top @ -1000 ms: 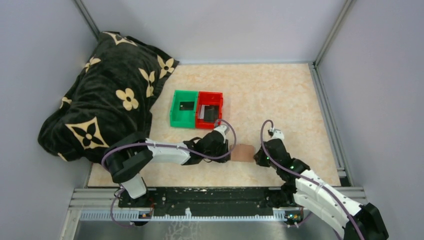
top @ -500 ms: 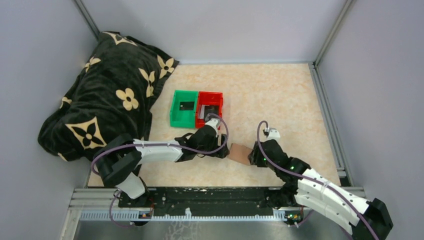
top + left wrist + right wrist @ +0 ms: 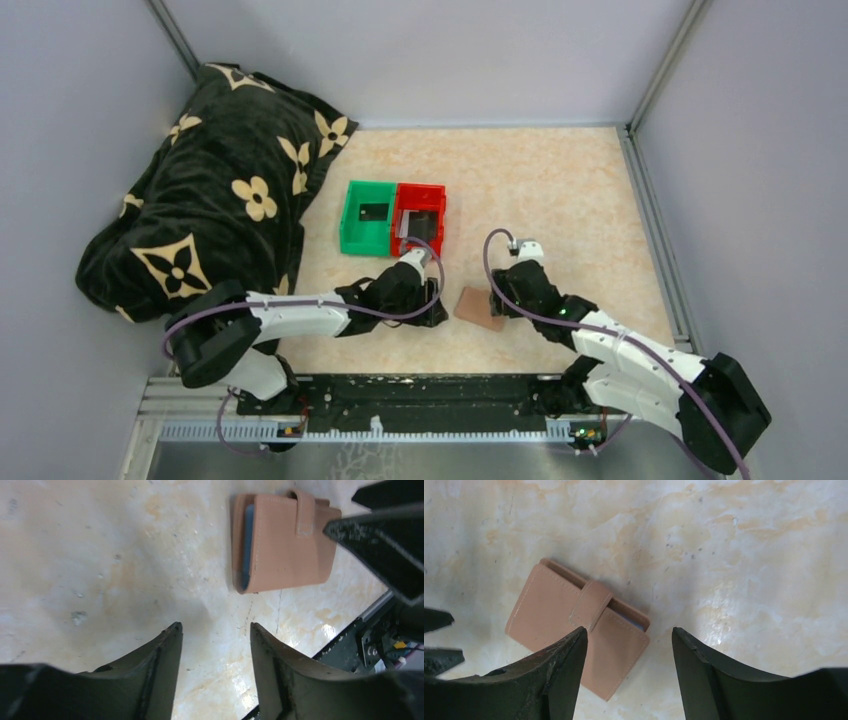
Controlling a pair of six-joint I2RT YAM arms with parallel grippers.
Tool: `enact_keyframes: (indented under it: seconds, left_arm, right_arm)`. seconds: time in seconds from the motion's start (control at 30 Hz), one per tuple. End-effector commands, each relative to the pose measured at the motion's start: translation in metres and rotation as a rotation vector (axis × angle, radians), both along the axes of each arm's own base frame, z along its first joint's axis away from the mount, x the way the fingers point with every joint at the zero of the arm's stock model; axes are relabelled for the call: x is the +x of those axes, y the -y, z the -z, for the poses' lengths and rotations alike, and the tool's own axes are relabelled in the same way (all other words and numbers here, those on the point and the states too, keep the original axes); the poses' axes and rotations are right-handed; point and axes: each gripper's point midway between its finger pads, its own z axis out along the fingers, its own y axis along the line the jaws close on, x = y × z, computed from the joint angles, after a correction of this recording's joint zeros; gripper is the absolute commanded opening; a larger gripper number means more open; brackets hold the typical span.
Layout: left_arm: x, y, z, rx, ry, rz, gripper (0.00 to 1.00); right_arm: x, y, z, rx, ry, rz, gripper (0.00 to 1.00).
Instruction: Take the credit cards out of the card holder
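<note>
The tan card holder (image 3: 479, 308) lies flat on the table, folded shut with its strap across it. Pale blue lining shows at its open edge (image 3: 247, 540); no credit cards show inside it. My left gripper (image 3: 438, 303) stands open just left of it, with only bare table between its fingers (image 3: 215, 626). My right gripper (image 3: 497, 300) is open just right of the holder and above it; its left finger hangs over the holder's corner (image 3: 629, 630). A dark card (image 3: 373, 211) lies in the green bin. Grey and dark cards (image 3: 420, 222) lie in the red bin.
The green bin (image 3: 353, 225) and the red bin (image 3: 437, 205) stand side by side behind the left gripper. A black flower-patterned cloth (image 3: 215, 190) is heaped at the far left. Metal rails (image 3: 650, 230) frame the table, and grey walls stand on three sides.
Both grippers have opened and let go of the card holder, which now lies on the table. The left gripper drew back to the left; the right one shifted farther from the near edge.
</note>
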Motion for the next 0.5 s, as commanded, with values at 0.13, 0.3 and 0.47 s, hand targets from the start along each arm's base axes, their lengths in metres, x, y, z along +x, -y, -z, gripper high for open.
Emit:
enact_keyframes:
  seconds: [0.13,0.3,0.47]
  left_arm:
    - [-0.028,0.038,0.014,-0.095,-0.099,0.068,0.49]
    - [-0.028,0.045,0.02,-0.092,-0.109,0.075,0.48]
    - [-0.021,0.04,0.018,-0.056,-0.078,0.054,0.48]
  right_arm:
    - [0.019,-0.014,-0.014,0.113,0.063,-0.07,0.64]
    - [0.009,-0.023,-0.004,0.181,0.028,-0.098,0.6]
    - [0.002,-0.025,0.0,0.205,0.017,-0.116,0.56]
